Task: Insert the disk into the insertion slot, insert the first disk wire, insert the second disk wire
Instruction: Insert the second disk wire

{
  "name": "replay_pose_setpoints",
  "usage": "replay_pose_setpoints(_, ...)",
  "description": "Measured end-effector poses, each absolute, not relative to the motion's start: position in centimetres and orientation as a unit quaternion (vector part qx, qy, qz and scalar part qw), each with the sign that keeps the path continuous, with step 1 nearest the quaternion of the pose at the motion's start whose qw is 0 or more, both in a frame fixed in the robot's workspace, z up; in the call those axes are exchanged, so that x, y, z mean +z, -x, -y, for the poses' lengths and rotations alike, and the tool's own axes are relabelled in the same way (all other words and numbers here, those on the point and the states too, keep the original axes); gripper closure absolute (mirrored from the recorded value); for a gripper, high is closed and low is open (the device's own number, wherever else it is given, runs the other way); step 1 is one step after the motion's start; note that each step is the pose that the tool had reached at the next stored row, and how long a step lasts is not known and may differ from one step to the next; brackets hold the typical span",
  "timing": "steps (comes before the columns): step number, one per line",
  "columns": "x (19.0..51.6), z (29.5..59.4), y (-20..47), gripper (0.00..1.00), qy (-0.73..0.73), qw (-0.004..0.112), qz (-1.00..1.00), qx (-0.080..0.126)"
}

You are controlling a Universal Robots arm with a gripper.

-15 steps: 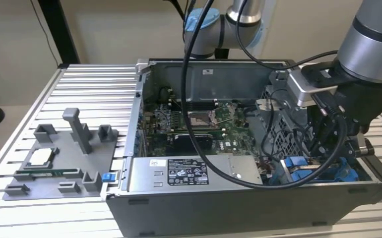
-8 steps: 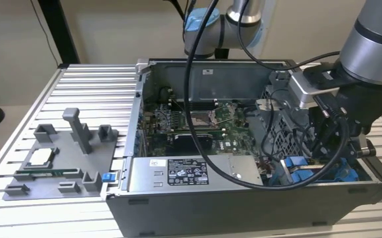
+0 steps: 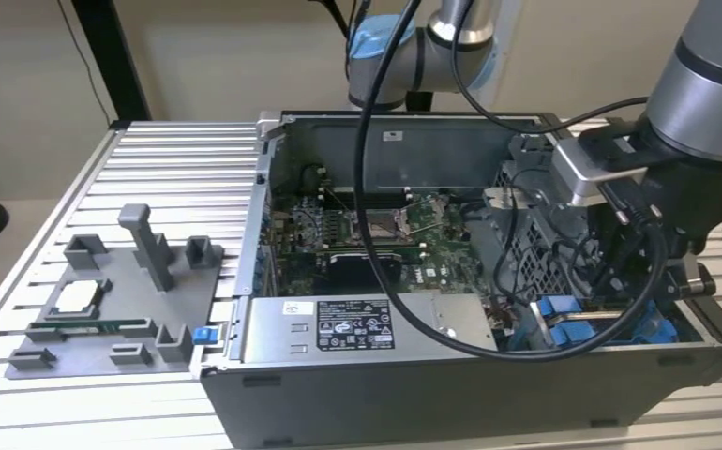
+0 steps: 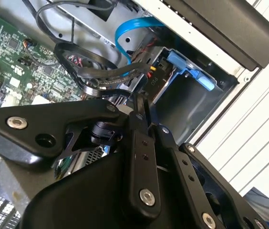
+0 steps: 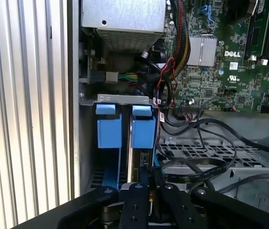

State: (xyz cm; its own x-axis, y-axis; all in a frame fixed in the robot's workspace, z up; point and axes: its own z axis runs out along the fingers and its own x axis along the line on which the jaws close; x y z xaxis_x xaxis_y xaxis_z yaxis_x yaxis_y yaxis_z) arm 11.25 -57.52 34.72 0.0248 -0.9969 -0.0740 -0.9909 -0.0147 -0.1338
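Nearest you in the first wrist view, the gripper is clenched on the disk, which stands on edge between the insertion slot's blue tabs. Black cables crowd just beside it over the perforated cage. Farther off, the exterior view adds the power-supply box and motherboard.

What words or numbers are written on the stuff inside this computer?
White label on the silver power-supply box: small print, too blurred to read.
Green circuit board: "DELL" in white; other tiny white lettering, too small to read.
Black plug: short white marking, unclear.
Nothing else can be quoted surely.
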Motion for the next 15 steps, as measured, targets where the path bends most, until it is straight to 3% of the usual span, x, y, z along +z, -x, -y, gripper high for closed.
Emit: replay_pose_setpoints(15,34.28,57.59,-11.30,1.00,0.712,0.074,-0.698,-0.020)
